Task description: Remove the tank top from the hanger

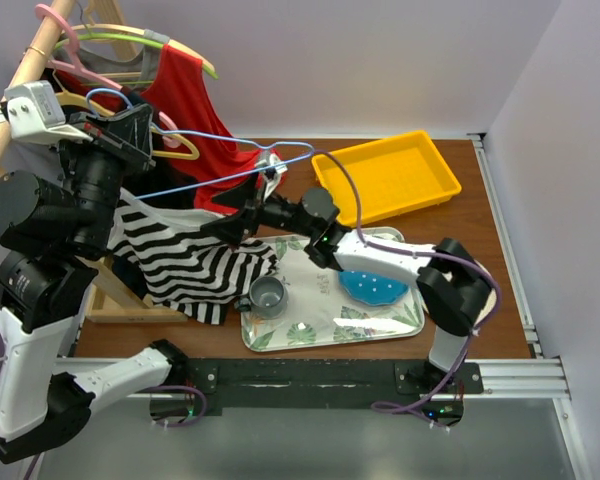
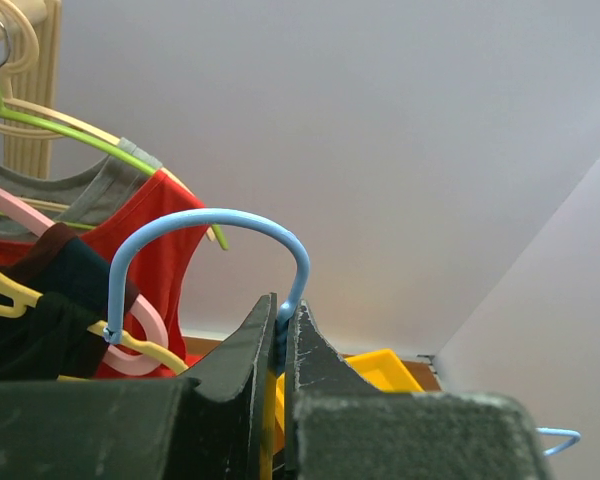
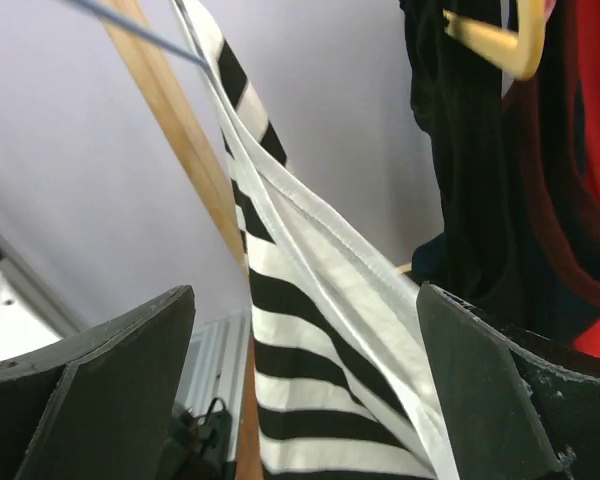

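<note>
1. My left gripper [image 2: 283,312] is pinched shut on the hook of the blue hanger [image 2: 210,215], holding it up.
2. My right gripper [image 3: 305,295] stands wide open, gripping nothing.
3. The striped tank top [image 3: 280,400] hangs from that hanger. Its strap passes between my right jaws, slanting up toward the wire, so my right arm is nearer.
</note>
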Controlling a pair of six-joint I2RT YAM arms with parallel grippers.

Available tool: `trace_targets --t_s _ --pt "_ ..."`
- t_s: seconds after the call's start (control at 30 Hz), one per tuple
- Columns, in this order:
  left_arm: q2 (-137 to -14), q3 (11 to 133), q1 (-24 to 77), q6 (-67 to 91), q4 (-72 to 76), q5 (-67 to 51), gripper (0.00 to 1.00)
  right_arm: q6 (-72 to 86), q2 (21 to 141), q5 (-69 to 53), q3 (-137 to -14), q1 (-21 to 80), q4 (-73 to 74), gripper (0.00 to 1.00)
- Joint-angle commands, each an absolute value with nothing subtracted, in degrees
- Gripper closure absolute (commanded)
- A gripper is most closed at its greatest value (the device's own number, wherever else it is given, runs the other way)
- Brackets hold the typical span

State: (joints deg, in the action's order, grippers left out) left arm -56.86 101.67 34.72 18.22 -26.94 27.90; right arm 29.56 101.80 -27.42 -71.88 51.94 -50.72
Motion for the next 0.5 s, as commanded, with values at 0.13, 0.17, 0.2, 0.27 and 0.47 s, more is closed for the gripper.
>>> trace_targets --t_s 0.13,0.17,0.2,0.27,0.47 --pt "-57.48 102.22 34.63 19.86 -18.99 29.10 1.00 22.95 109.06 -19.17 -79.71 57.21 -61.70 0.01" --pt "-57.83 102.22 34.54 19.95 -18.98 28.92 1.00 22.42 110.12 -17.68 -80.67 58.35 -61.53 0.01" --pt "-57.92 102.22 34.63 20.04 -18.64 28.65 1.00 22.15 111.08 -17.41 -82.68 58.88 -61.26 0.02" --pt "-58.18 102.22 34.63 20.30 -18.46 28.04 1.00 21.71 114.07 -17.31 -84.98 60.46 -60.56 0.01" --pt "-58.27 101.60 34.54 21.36 -17.49 26.46 1.00 19.78 118.99 -14.95 -91.23 64.33 -55.73 0.01"
